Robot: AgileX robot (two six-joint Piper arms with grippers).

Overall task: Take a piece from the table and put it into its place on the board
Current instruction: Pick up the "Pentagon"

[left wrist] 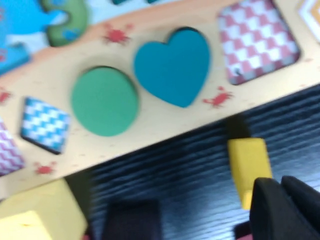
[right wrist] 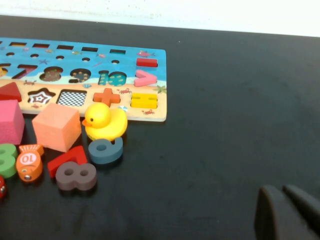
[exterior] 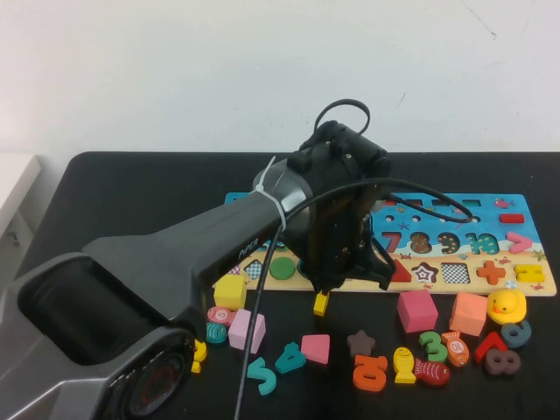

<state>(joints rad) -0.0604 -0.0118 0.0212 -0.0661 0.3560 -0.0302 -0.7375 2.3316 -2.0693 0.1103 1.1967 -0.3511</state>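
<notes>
Fingers of the left gripper [exterior: 322, 293] are pressed together on the piece [exterior: 321, 304], a small flat yellow block that pokes out below the fingertips just off the near edge of the board [exterior: 516, 284]. In the left wrist view the piece [left wrist: 248, 167] sits over the black table [exterior: 131, 192], beside the board's sandy strip [left wrist: 150, 132], close to the blue heart [left wrist: 173, 65] and the green circle [left wrist: 104, 101]. A red-and-white checkered recess [left wrist: 257, 42] lies next to the heart, and a blue-and-white checkered recess [left wrist: 44, 125] lies beyond the circle. I cannot make out the five-sided recess; the left arm covers that part of the board.

On the table near the board's near edge lie a yellow cube [exterior: 230, 291], a pink cube [exterior: 416, 311], an orange cube [exterior: 469, 313] and a yellow duck [exterior: 506, 306].

The right gripper [right wrist: 287, 215] hangs high over bare table, well away from the board's right end, its dark fingers close together with nothing between them.
</notes>
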